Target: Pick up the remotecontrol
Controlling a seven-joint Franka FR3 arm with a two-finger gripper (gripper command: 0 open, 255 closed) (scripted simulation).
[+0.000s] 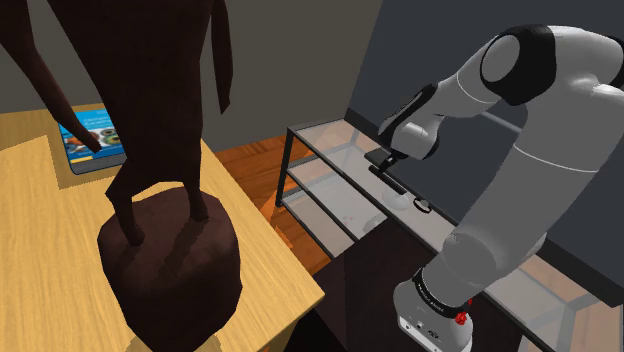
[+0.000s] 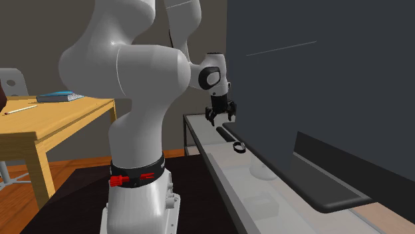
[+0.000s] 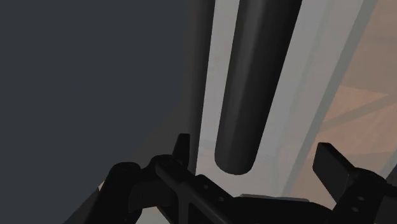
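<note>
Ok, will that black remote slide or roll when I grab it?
Likely rigid: the remote is a straight slim bar. On the smooth glass shelf it may skid if nudged. Its sides look rounded, so the open gripper could squeeze it out.

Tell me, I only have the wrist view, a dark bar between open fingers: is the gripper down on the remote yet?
Observer: Not quite. In the second exterior view the gripper hangs low over the far end of the remote control, and a thin gap seems to show under the fingertips.
Operator: What is it lying on?
Observer: The clear top of a shelf unit with a dark frame and more shelves below, as the shoulder view shows.
Operator: Anything close that I could knock?
Observer: A small dark ring-shaped thing lies on the same top, just past the remote's other end.
</note>
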